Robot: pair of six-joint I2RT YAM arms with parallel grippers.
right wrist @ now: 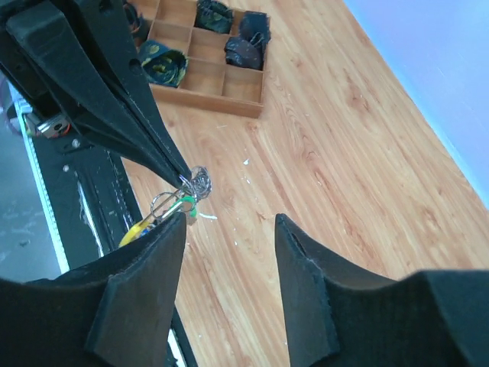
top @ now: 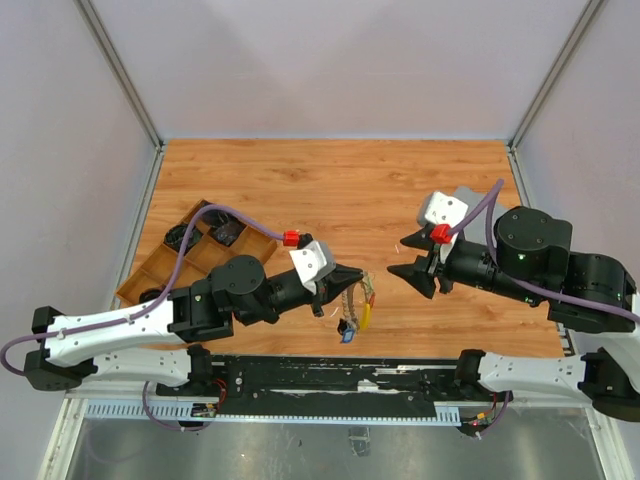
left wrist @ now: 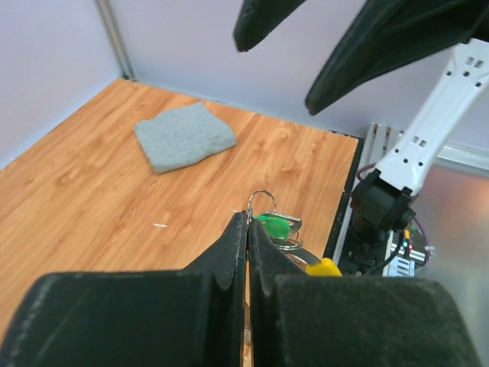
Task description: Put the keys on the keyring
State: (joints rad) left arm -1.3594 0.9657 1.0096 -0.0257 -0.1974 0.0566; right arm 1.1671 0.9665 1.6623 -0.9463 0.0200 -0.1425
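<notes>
— Is the light good?
— Bright and even, coming from above. The wooden table (top: 340, 190) shows no glare, and only soft, pale shadows lie on it.
— And sharpness?
— The top view is crisp from edge to edge. In the left wrist view the left gripper (left wrist: 248, 218) is a blurred black mass close to the lens, and the grey cloth (left wrist: 186, 136) behind it is clearer. The right gripper (right wrist: 229, 222) is likewise soft and featureless, while the keyring (right wrist: 172, 200) catches small bright glints.

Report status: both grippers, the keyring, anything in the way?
Left gripper shut on keyring, keys hanging. Right gripper open, empty, facing it. Nothing between them.
</notes>
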